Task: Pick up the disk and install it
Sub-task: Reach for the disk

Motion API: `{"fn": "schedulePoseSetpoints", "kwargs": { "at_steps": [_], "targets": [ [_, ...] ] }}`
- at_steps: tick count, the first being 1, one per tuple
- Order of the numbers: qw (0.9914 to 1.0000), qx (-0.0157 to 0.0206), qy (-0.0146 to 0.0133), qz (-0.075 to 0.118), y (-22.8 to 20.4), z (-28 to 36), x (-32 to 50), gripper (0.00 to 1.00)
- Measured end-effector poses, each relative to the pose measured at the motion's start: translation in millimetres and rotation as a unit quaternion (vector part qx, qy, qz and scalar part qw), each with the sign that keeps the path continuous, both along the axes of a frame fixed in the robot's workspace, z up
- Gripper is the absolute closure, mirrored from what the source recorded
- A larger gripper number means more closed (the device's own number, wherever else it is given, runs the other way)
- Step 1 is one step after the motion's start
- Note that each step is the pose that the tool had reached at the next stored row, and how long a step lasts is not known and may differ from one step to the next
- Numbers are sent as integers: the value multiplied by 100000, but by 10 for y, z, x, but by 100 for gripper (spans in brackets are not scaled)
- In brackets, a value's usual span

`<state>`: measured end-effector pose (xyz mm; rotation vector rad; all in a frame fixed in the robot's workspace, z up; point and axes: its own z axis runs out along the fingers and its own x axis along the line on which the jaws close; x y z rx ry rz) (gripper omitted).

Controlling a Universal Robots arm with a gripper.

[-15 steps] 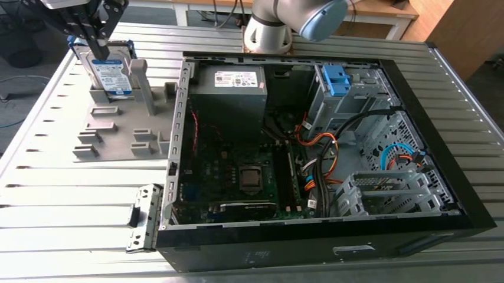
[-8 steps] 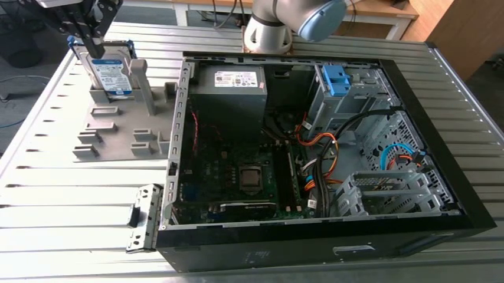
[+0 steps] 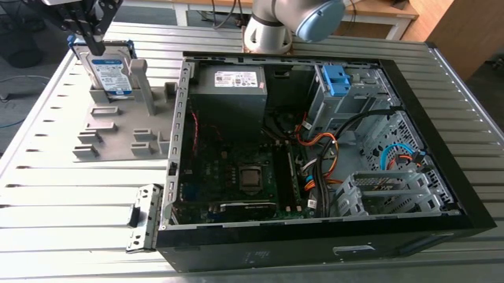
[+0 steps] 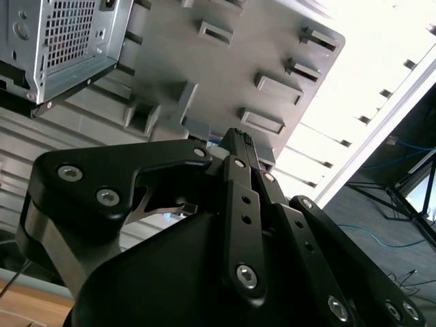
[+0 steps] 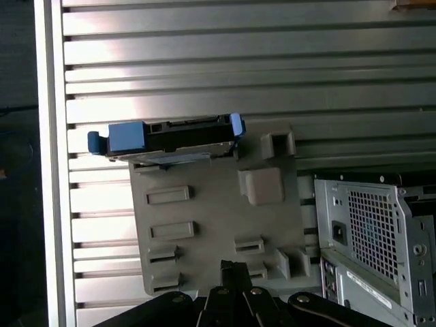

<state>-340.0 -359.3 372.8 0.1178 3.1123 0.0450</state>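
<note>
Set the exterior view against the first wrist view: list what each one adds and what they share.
Exterior view adds: the inside of the open computer case, with its motherboard, grey power-supply box, blue latch piece and cables, plus the arm's base and the labelled face of the disk.
First wrist view adds: the disk's top edge in its blue bracket, and the case's perforated outer panel.
Both: the disk upright in the grey holder on the slatted table, the case, and the hand.
</note>
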Motion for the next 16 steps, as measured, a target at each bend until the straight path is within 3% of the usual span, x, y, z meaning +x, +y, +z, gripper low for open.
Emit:
{"fn": "schedulePoseSetpoints", "kwargs": {
  "at_steps": [10, 16],
  "targets": [
    [100000, -180, 0, 0, 247, -59, -199, 89],
    [100000, -201, -4, 3, 358, -96, -319, 89]
  ]
}}
